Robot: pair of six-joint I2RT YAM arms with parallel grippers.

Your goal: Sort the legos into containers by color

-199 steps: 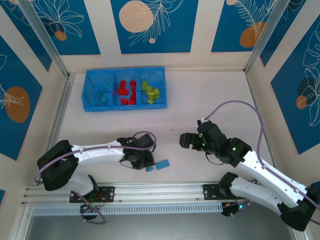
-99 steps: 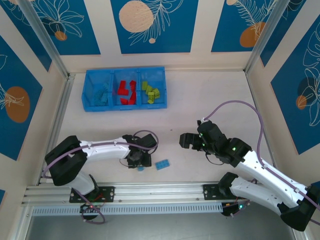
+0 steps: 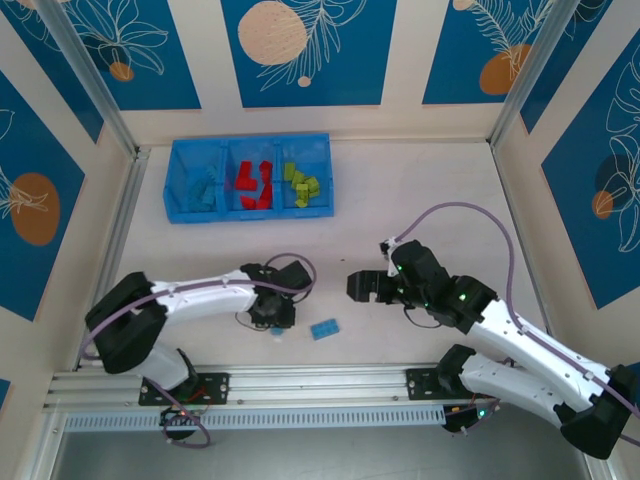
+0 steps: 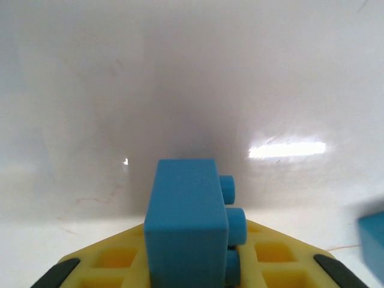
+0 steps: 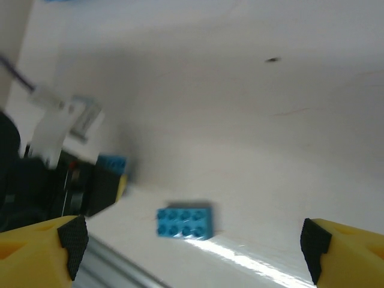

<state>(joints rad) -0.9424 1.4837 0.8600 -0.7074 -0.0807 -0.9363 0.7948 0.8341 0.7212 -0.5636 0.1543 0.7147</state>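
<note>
left gripper (image 3: pixel 275 322): closing again on the small blue brick (image 4: pixel 187 222) after briefly opening, and shifting left, away from the larger blue brick (image 3: pixel 323 329)
small blue brick: now sitting between the jaws, no longer lying close beside the larger blue brick
right gripper (image 3: pixel 354 287): sliding left toward the table's middle

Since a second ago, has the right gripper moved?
Yes. The right gripper has shifted left in the top view, closer to the loose blue brick, which has stayed put.
</note>
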